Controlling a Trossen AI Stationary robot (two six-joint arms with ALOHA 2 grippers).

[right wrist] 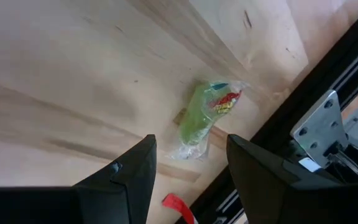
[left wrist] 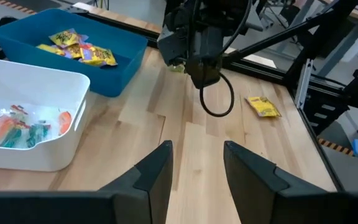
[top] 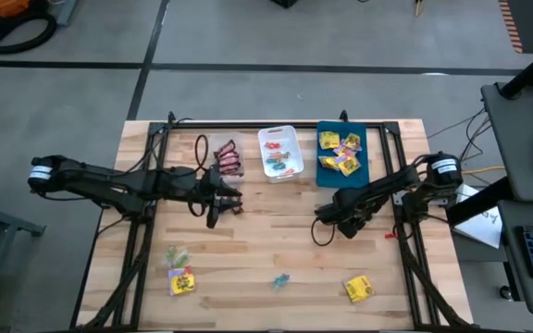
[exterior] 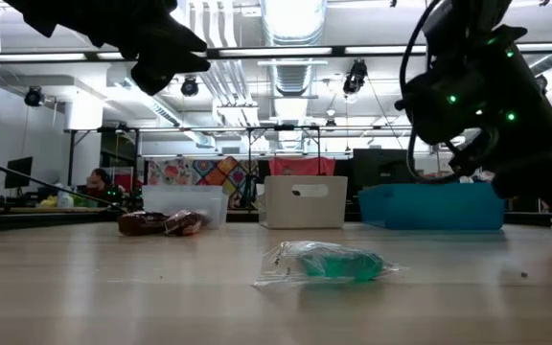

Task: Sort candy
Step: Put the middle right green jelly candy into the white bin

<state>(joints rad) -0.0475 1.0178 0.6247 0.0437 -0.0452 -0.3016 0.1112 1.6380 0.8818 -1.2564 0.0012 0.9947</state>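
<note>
So, high view: three trays in a row at the table's far edge. Clear tray (top: 227,159) holds dark red-brown bars, white tray (top: 279,153) holds small teal/red pieces, blue tray (top: 341,154) holds yellow packets. Left gripper (top: 233,201) sits just in front of the clear tray, right gripper (top: 327,215) just in front of the blue tray. Loose candy lies well nearer than the white tray: green piece (top: 176,253), yellow packet (top: 182,281) beside it, teal piece (top: 281,279), another yellow packet (top: 358,289).

Low view: teal candy (exterior: 341,264) lies flat on the wood in front of the white tray (exterior: 305,201), long axis across the pic. Dark bars (exterior: 159,223) lie by the clear tray.

Left wrist: fingers (left wrist: 157,172) spread, nothing between them. White tray (left wrist: 36,118) w/ teal and orange-red pieces; blue tray (left wrist: 61,50) w/ yellow packets beyond it.

Right wrist: fingers (right wrist: 132,171) apart, empty. Green wrapped candy (right wrist: 202,118) lies beyond them on the wood near the table's black frame (right wrist: 328,87), long axis running away from the gripper, red-marked end farthest.
</note>
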